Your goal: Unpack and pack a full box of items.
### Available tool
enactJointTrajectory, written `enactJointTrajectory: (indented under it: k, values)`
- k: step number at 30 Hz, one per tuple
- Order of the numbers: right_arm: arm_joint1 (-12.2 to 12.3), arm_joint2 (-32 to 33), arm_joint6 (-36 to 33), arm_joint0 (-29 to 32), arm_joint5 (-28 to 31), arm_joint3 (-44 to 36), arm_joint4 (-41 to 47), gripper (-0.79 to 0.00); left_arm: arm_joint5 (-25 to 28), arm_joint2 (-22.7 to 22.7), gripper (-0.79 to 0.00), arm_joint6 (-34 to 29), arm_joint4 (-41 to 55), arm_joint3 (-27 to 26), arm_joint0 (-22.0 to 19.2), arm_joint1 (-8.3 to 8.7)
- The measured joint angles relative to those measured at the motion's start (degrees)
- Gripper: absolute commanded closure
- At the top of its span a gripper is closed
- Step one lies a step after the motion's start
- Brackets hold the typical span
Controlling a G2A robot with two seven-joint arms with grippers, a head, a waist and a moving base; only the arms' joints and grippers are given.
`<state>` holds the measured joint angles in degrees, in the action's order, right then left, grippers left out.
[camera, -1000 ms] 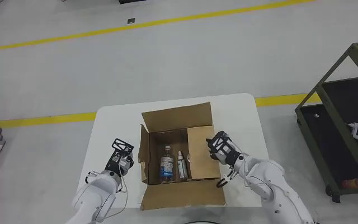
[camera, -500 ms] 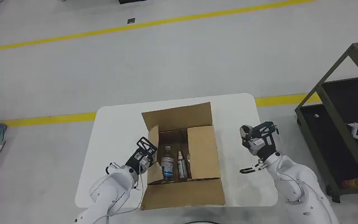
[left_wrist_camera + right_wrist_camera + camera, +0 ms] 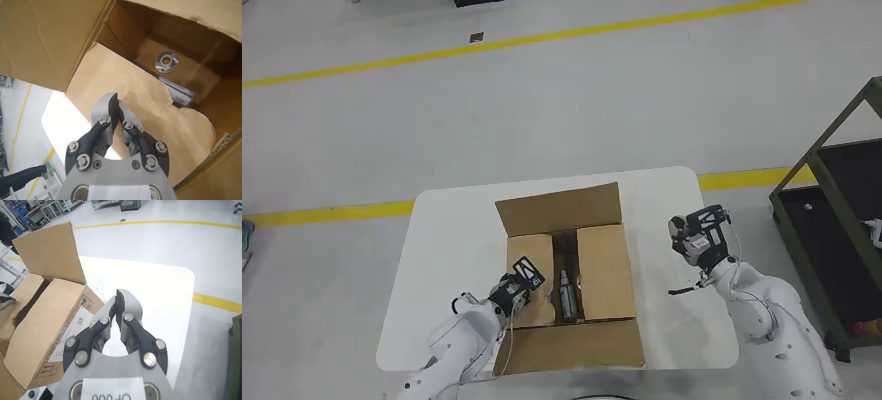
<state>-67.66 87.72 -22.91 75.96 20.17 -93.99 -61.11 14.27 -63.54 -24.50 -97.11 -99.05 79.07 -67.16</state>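
A brown cardboard box [image 3: 564, 340] stands in the middle of the white table [image 3: 442, 250]. Its left flap [image 3: 530, 252] and right flap [image 3: 604, 270] are folded inward, leaving a narrow gap where a small spray bottle [image 3: 565, 290] shows. The back flap [image 3: 560, 208] stands up. My left gripper [image 3: 525, 278] is shut and rests over the left flap [image 3: 136, 98]. Deeper in the box lie a metal flange [image 3: 166, 61] and a labelled bottle [image 3: 177, 93]. My right gripper [image 3: 697, 228] is shut on nothing, above the bare table to the right of the box [image 3: 47, 317].
A dark green cart [image 3: 832, 210] stands off the table's right side. Yellow lines [image 3: 342, 212] cross the floor around the table. Bare table surface lies left and right of the box.
My left gripper moved right from the table's left part onto the box, and the left flap folded down, hiding the larger bottle. My right gripper left the right flap and moved right over the table.
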Motion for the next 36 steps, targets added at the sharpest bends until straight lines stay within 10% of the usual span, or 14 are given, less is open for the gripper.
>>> enactJointTrajectory:
  k: [3,5,7,36]
  values:
    - [-0.09,-0.99,0.25,-2.76,0.59,1.9,1.07,0.0,-1.09,0.0,0.0,0.14,-0.07,0.13,0.03,-0.14]
    - [-0.15,-1.64,0.36,-4.65,1.35,3.25,2.03,0.0,-1.76,-0.42,-0.24,-0.27,0.65,-0.23,0.18,-0.2]
    - [-0.29,-2.53,0.5,-7.07,2.31,5.19,3.77,0.0,-2.22,-1.08,-0.785,-1.0,1.68,-1.01,0.51,-0.23]
    - [-3.94,-19.93,0.41,-33.2,11.99,37.15,13.96,0.0,-3.86,-19.06,-0.785,-5.15,8.23,-14.72,12.06,1.39]
